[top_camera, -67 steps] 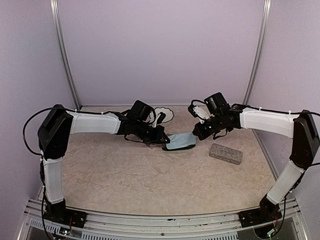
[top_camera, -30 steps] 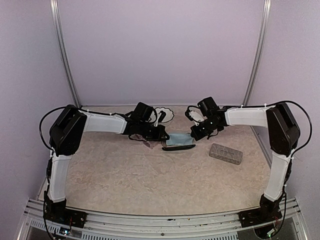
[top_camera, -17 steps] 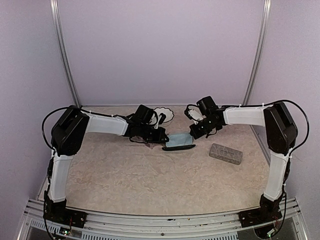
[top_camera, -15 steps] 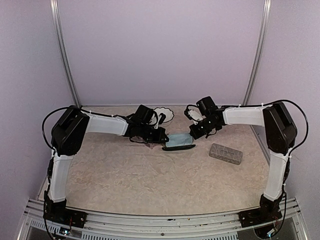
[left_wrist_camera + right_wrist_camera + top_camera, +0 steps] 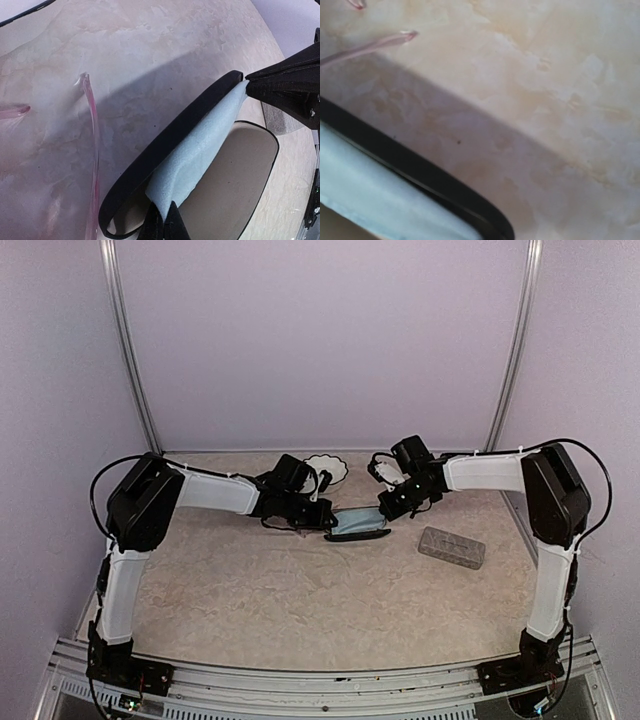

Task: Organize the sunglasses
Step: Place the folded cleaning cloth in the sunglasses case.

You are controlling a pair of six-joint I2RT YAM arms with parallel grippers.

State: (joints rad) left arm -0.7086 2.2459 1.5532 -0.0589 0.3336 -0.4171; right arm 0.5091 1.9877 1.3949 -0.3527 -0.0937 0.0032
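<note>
Both arms (image 5: pixel 212 493) (image 5: pixel 482 472) bend inward (fingers (image 5: pixel 172 227) shut) at cloth (image 5: pixel 195 160).

Two arms: white tubular links (image 5: pixel 215 494), black blocky joints (image 5: pixel 140 505), thin black cables (image 5: pixel 93 498) trailing behind left end effector (image 5: pixel 328 523), right end effector (image 5: pixel 383 512).
</note>
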